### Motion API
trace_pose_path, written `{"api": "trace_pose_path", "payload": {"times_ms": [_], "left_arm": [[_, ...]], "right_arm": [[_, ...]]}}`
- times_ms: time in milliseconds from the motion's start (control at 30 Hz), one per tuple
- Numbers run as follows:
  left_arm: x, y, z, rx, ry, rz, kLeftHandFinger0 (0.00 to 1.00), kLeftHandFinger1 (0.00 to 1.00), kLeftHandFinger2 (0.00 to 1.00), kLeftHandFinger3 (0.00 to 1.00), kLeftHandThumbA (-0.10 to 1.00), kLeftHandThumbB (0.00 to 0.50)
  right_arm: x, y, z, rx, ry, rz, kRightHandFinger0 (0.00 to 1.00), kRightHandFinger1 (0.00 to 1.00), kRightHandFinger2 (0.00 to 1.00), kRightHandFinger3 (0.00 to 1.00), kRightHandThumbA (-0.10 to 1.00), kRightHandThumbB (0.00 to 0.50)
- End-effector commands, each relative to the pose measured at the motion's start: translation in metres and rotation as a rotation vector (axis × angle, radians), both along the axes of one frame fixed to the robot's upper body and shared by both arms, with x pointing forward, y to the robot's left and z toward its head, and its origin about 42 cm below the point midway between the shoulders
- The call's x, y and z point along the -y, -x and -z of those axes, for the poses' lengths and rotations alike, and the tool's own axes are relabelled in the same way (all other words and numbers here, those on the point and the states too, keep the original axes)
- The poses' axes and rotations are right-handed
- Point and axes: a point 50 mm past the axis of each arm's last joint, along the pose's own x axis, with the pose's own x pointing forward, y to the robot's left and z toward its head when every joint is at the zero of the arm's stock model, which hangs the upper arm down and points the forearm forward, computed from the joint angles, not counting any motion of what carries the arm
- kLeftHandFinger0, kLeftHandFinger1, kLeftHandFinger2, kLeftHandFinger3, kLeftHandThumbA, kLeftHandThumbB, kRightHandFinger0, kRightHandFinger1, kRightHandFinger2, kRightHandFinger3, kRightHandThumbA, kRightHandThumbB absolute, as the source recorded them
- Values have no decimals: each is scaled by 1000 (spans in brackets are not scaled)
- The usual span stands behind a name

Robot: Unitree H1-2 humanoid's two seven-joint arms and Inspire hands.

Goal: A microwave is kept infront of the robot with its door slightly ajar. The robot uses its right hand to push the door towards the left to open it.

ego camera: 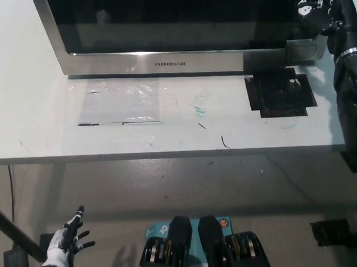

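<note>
1. At the far side of the pale worktop [30,86]: microwave [163,28], wide and silver-framed, cut off by the top edge; upper part unseen.
2. Across its front: dark glass door [168,19], silver lower rail marked with a small brand name; hard to tell how far ajar.
3. Behind the glass: interior too dark to make out; contents cannot be told.
4. At the microwave's right end, top right corner: right hand [321,8], black, against the dark panel beside the door; partly cropped by the frame, so grip cannot be told.
5. Down the right edge from that hand: black arm [350,86], reaching over the worktop's right end.
6. Just in front of the microwave's right end: black square patch [281,93] flat on the worktop.
7. In front of the door: clear plastic sheet [116,100] lying flat, a few dark scuff marks [224,143] nearby; otherwise open surface up to the near edge.
8. Below the worktop's near edge: grey floor [186,186].
9. At the lower left, well apart from the microwave: left hand [68,243], white, resting low, fingers spread and released, grasping nothing.
</note>
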Motion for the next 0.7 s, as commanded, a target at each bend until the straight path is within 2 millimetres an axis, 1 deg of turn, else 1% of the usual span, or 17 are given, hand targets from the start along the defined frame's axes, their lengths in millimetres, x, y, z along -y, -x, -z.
{"api": "trace_pose_path", "payload": {"times_ms": [0,100,133,167,200,233,267,300,333,367,400,433,467,533,567,633,667], "left_arm": [[-8,-3,-7,24,-30,-4,689,917,1000,970,786,9],[-11,-3,-6,25,-47,10,688,967,1000,988,797,12],[-11,-3,-6,17,-56,21,707,961,1000,977,814,0],[-11,-2,-6,28,-40,6,876,1000,1000,949,786,1],[-11,-1,-5,30,-33,2,977,1000,1000,936,765,5],[-10,-1,-5,22,-35,-5,907,996,1000,943,763,14],[-11,-1,-5,24,-51,13,771,971,1000,934,786,3],[-11,0,-5,25,-59,22,709,965,1000,931,806,0],[-11,1,-3,8,-66,18,727,944,1000,912,815,11],[-11,2,-3,18,-59,19,782,1000,1000,942,811,3],[-11,3,-3,20,-58,19,783,1000,1000,944,811,2],[-11,3,-4,24,-57,13,675,959,1000,933,801,4],[-12,6,-3,25,-44,10,663,968,1000,947,790,0],[-12,7,-2,24,-35,5,685,973,1000,965,783,0],[-12,7,-3,20,-38,5,791,999,1000,974,783,0],[-11,7,-2,15,-27,-2,897,1000,1000,963,770,21],[-11,8,-2,8,-47,0,729,992,1000,946,781,17]], "right_arm": [[-19,11,-19,100,50,-93,369,539,631,856,273,90],[-24,19,-8,88,78,-117,372,555,645,878,310,89],[-25,26,1,82,87,-131,366,554,638,882,340,125],[-27,29,4,79,86,-138,362,551,632,884,369,135],[-26,30,6,75,84,-139,361,551,630,884,374,137],[-29,34,10,66,87,-148,369,560,639,896,381,128],[-33,38,13,57,71,-164,373,562,644,899,372,107],[-34,40,14,54,64,-171,377,564,651,902,354,103],[-37,44,18,39,49,-178,379,557,641,882,343,104],[-40,47,20,31,50,-185,374,559,640,864,342,107],[-41,48,20,29,50,-185,373,559,640,862,342,106],[-44,52,23,18,51,-200,389,563,645,874,345,106],[-49,64,31,9,51,-232,401,546,644,901,336,102],[-51,70,35,4,48,-252,408,545,640,903,348,108],[-53,76,36,-7,41,-264,414,542,631,905,366,122],[-54,86,41,-17,29,-275,405,526,628,913,360,115],[-54,92,45,-23,24,-279,401,521,620,917,360,112]]}}
